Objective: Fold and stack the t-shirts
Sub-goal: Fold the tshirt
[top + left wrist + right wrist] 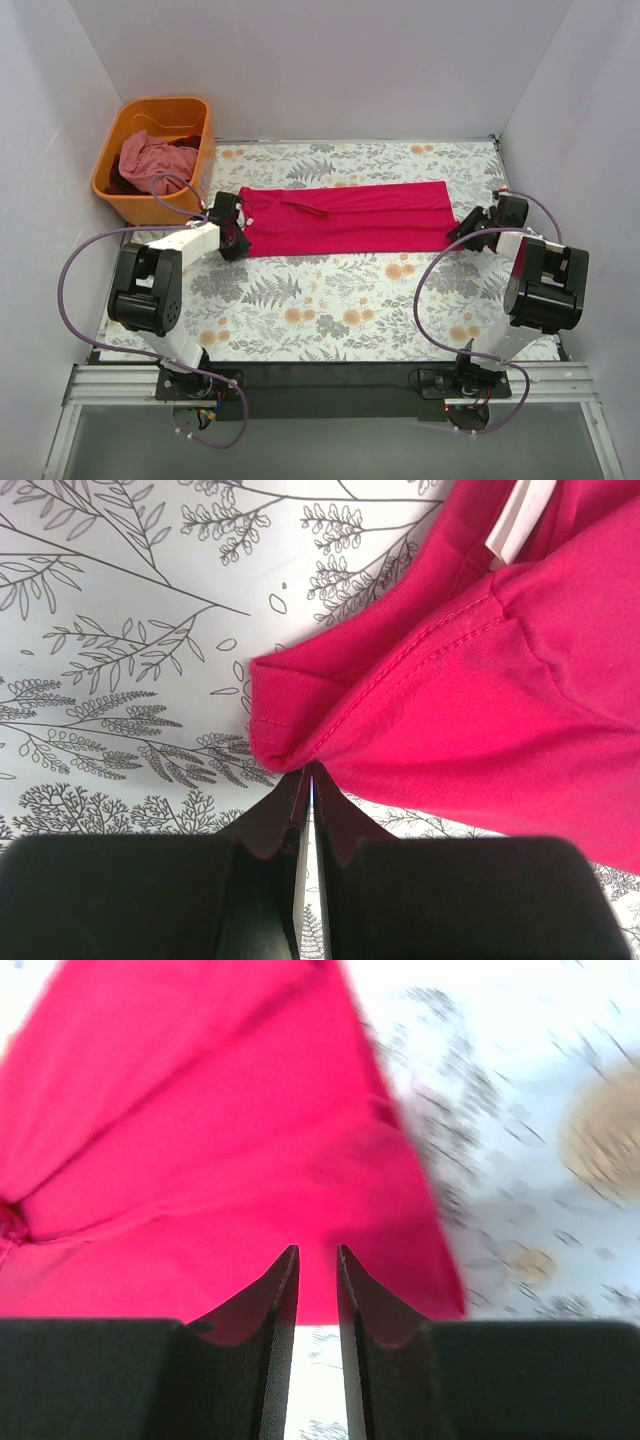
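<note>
Plain white walls (pixel 330 60) box in the table (pixel 330 300), which is flat and rectangular under a pale covering printed with grey ferns and orange-tan flowers

The red shirt (pixel 350 218) lies across the far half of the table as a long, smooth band folded lengthwise, running from one arm's reach to the other. It is soft matte knit in vivid crimson-pink, with a few shallow creases near its left end. Close up, its seams show neat double rows of stitching and its edge is rolled into a rounded fold

The left arm (pixel 150 285) and right arm (pixel 545 285) are hard black and white, and each trails a looping purple cable (pixel 75 260)

The basket (pixel 150 208) is glossy orange plastic, tapered with rounded corners, and stands at the far left corner on the printed covering. A crumpled pink shirt (pixel 148 160), paler and dustier, is heaped inside over something dark

The left end effector (pixel 310 775), with matte black fingers, is pressed together on the puckered edge of the red shirt at its left end. The right end effector (pixel 318 1250) has its fingers slightly parted over the shirt's right edge, and the cloth there lies flat; that view is blurred

A small white label (pixel 520 515) sits at the shirt's neck
</note>
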Controlling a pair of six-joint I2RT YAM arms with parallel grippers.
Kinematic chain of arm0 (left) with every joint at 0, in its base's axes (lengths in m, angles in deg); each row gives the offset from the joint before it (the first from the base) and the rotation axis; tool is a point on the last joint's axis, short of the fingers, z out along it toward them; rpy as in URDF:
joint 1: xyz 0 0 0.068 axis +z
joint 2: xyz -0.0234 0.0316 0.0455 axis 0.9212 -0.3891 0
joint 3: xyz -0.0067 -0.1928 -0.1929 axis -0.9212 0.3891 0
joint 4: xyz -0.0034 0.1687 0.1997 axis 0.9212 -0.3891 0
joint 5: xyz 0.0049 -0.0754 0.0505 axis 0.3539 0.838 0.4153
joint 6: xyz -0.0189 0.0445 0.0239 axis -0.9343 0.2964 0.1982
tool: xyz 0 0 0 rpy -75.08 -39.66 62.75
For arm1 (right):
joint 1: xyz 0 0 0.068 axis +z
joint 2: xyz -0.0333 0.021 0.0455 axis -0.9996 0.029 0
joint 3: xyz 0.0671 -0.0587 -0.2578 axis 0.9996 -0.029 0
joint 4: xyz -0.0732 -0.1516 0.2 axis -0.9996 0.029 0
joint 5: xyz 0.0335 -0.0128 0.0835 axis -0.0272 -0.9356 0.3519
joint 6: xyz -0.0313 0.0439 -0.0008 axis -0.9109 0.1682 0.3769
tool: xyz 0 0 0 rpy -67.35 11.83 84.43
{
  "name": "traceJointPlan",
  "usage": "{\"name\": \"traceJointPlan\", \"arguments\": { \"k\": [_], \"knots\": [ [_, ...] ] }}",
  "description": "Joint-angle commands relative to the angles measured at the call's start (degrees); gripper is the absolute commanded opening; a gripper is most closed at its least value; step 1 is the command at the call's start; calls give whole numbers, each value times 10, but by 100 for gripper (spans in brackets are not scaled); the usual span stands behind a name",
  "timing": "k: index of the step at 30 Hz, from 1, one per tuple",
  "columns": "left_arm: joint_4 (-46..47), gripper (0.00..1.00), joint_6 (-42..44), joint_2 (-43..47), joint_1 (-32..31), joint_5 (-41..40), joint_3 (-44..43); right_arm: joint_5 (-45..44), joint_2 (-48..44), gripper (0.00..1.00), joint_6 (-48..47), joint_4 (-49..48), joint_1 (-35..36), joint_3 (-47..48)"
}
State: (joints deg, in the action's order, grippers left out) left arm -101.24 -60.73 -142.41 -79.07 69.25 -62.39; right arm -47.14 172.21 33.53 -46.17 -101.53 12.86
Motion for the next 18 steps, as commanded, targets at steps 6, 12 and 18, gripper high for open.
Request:
{"name": "traceJointPlan", "arguments": {
  "k": [6, 12, 18],
  "knots": [
    [-14, 3, -4, -16, 19, -26, 0, 42, 32, 28, 33, -54, -69, -58],
    [-26, 1, -11, -11, 23, -24, 2, -1, -6, 28, 36, -35, -95, -92],
    [-26, 16, -11, 40, 23, -9, -11, 2, -75, 29, 15, -21, -78, -78]
  ]
}}
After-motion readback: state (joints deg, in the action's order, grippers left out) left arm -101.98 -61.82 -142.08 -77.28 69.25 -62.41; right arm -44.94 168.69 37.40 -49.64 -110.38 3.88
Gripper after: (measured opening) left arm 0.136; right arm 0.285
